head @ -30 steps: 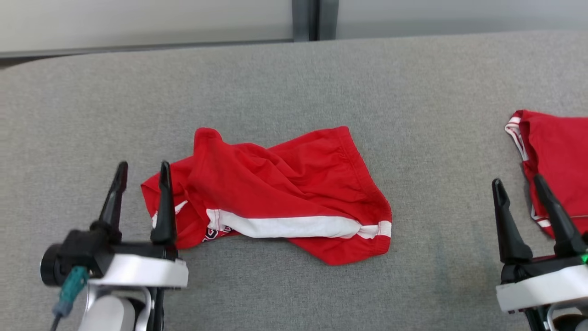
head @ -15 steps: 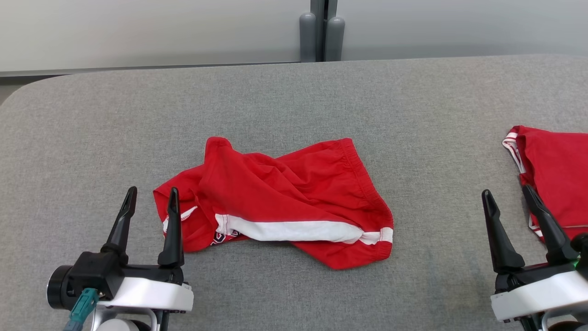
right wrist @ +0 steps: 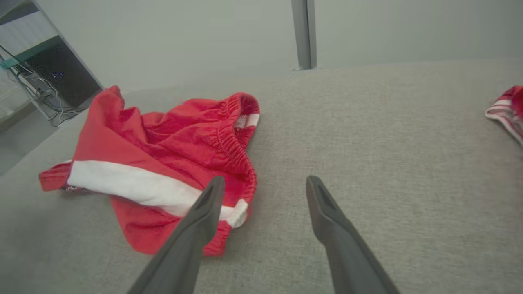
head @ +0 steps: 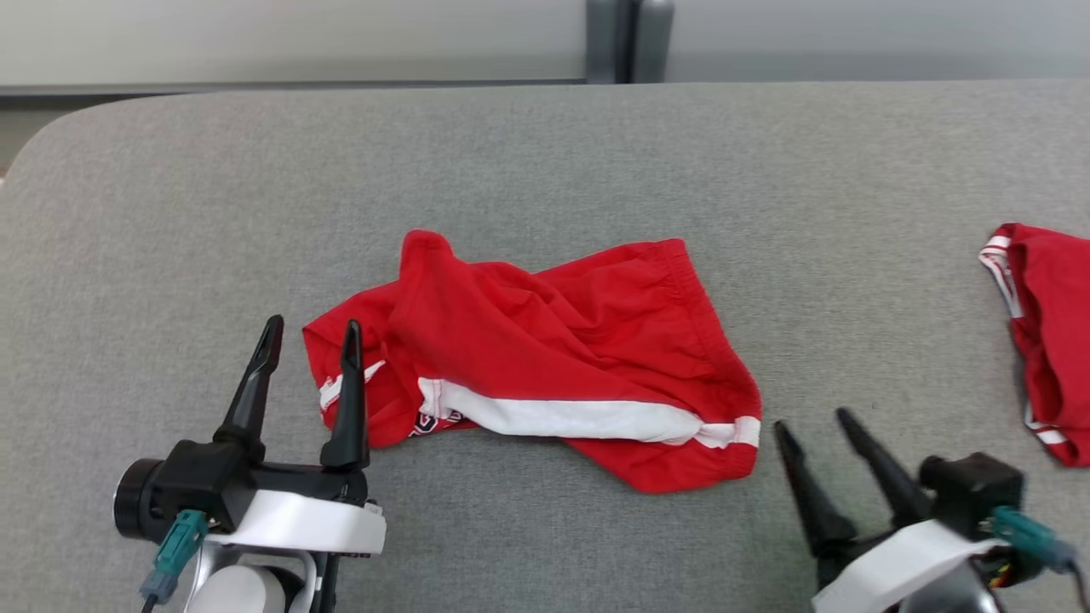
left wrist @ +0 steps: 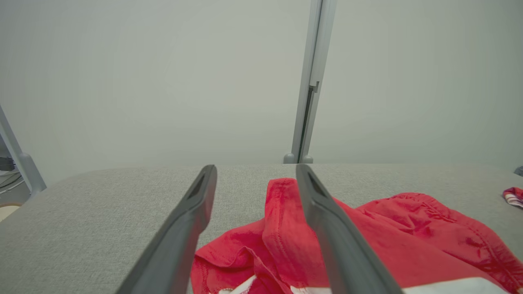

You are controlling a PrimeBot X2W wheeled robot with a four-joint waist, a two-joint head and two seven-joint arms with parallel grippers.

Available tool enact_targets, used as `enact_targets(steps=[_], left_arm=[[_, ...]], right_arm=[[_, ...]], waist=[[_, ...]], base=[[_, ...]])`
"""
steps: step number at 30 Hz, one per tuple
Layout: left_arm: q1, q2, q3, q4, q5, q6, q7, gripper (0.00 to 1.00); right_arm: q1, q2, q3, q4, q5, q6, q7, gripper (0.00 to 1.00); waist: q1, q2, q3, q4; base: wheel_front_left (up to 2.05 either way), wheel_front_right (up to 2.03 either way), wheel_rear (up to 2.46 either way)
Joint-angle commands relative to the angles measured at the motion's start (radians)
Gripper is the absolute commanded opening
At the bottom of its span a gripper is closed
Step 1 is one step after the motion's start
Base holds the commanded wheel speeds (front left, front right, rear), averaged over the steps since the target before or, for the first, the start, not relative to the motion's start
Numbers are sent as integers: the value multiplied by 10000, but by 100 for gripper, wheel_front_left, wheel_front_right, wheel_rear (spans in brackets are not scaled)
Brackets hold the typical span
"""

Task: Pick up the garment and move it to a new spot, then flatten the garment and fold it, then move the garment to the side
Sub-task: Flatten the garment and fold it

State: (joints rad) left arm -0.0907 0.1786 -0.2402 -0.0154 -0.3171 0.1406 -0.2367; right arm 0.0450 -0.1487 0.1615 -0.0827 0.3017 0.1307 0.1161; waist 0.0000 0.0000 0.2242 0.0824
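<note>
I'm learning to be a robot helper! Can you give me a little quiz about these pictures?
1. True or false: the crumpled red cloth shorts with a white stripe lie loose on the grey fabric table.
2. Which is nearer the second red garment? A left gripper B right gripper
3. Fill in: both grippers' jaws are ____.
Key: 1 true; 2 B; 3 open.

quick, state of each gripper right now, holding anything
left gripper: open, holding nothing, by the left end of the red shorts.
right gripper: open, holding nothing, just off the shorts' right end.
</note>
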Motion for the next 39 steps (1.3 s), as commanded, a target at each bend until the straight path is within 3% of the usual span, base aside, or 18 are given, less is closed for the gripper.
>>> enact_targets(steps=[1, 6, 7, 8, 9, 16, 29, 30, 31, 32, 33, 39], left_arm=[[-214, -13, -39, 28, 37, -47, -38, 100], [-501, -176, -172, 165, 34, -148, -125, 100], [-506, -187, -165, 191, 25, -140, -151, 100], [-508, -197, -143, 216, 12, -141, -168, 100], [-533, -202, -122, 227, 2, -139, -186, 100], [-674, -234, -58, 323, 34, -180, -238, 100], [-887, -305, 141, 379, 83, -284, -290, 100], [-884, -313, 146, 396, 85, -294, -291, 100], [-890, -317, 154, 416, 87, -309, -293, 100], [-907, -319, 165, 423, 87, -323, -295, 100], [-909, -315, 182, 439, 97, -319, -296, 100], [-626, -258, 286, 425, 180, -295, -291, 100]], right_arm=[[-199, 5, 314, 402, 172, -2, -10, 100], [-706, 152, 816, 1673, 658, -1, -166, 100], [-786, 122, 881, 1821, 739, -1, -127, 73], [-868, 116, 940, 1886, 857, -1, -128, 27], [-961, 74, 976, 1913, 925, -1, -148, 0], [-1134, -343, 717, 1633, 1182, -1, -265, 0], [-461, -617, -1832, 1207, 1554, -1, -154, 0], [-483, -653, -1862, 1268, 1553, -1, -168, 18], [-551, -657, -1892, 1282, 1552, -1, -279, 49], [-627, -682, -1906, 1275, 1488, -1, -400, 93], [-690, -699, -1913, 1237, 1403, -2, -567, 100], [-743, -629, -1954, 439, 564, -1, -1451, 100]], waist=[[0, 0, 189, 218], [0, 0, 516, 478], [0, 0, 560, 494], [0, 0, 603, 494], [0, 0, 655, 486], [0, 0, 844, 450], [0, 0, 1237, 140], [0, 0, 1247, 124], [0, 0, 1251, 104], [0, 0, 1253, 81], [0, 0, 1236, 49], [0, 0, 948, -170]], base=[[0, 0, 0], [0, 0, 0], [0, 0, 0], [0, 0, 0], [0, 0, 0], [0, 0, 0], [0, 0, 0], [0, 0, 0], [0, 0, 0], [0, 0, 0], [0, 0, 0], [0, 0, 0]])
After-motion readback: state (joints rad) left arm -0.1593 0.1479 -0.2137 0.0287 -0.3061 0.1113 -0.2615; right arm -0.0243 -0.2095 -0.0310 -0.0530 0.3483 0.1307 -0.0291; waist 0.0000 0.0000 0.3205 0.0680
